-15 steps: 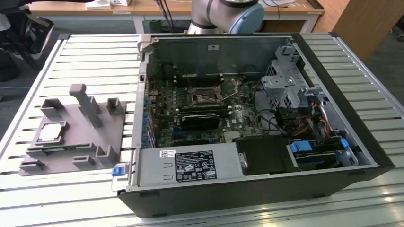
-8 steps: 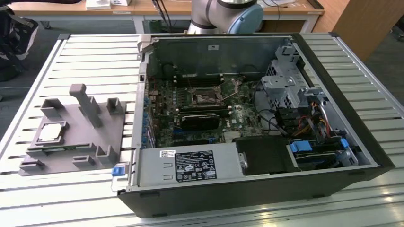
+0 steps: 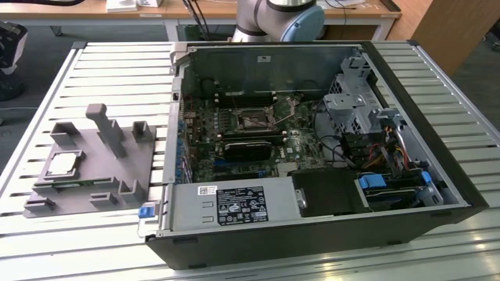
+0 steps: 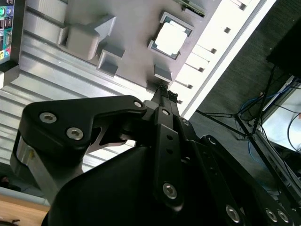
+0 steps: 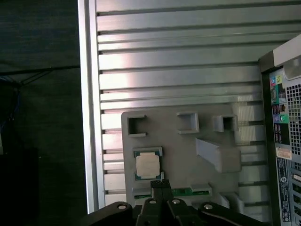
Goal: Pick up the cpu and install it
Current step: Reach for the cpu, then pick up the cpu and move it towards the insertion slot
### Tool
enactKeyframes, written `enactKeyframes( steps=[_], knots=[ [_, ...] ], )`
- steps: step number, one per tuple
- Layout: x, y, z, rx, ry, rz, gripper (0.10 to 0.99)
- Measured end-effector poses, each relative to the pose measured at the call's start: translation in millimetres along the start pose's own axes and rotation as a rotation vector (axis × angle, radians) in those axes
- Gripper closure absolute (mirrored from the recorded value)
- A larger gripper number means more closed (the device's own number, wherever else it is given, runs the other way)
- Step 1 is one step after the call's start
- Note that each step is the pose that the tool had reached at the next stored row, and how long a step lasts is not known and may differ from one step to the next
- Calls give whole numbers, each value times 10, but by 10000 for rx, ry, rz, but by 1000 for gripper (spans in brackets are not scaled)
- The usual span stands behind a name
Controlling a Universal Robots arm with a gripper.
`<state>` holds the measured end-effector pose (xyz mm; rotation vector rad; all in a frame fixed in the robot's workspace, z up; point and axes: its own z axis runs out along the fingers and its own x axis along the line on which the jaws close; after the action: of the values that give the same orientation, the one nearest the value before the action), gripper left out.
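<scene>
Gripper closed, fingers together, holding nothing. Cpu just beyond fingertips, untouched, seated flat in grey holder recess, presumably located for pickup.

Shiny silver-grey top and thin green rim on the cpu, matte grey holder tray, pale silver counter striped with parallel slats, black claw, black computer case, dark green motherboard, blue latch, orange and yellow wires
</scene>
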<state>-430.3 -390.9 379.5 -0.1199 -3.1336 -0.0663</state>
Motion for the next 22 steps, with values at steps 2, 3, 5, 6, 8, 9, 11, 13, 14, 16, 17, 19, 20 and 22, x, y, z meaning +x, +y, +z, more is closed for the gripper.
enactKeyframes(
  steps=[2,3,5,6,8,9,11,13,14,16,17,19,20,22],
  knots=[
    [36,0,1,-3,1,-1,980],
    [55,0,3,-6,0,-1,980],
    [88,1,4,-9,1,-1,980],
    [101,2,4,-9,1,0,980],
    [116,6,5,-9,1,0,980],
    [123,5,5,-9,2,-1,980],
    [130,4,6,-8,2,-2,980],
    [140,4,7,-9,2,-1,980],
    [140,4,7,-9,2,-1,980],
    [142,4,7,-9,2,-1,980],
    [143,4,8,-10,0,-1,980],
    [146,3,11,-10,-2,-1,980],
    [145,3,14,-10,-2,-1,980],
    [146,2,22,-10,-3,-1,980]
  ],
)
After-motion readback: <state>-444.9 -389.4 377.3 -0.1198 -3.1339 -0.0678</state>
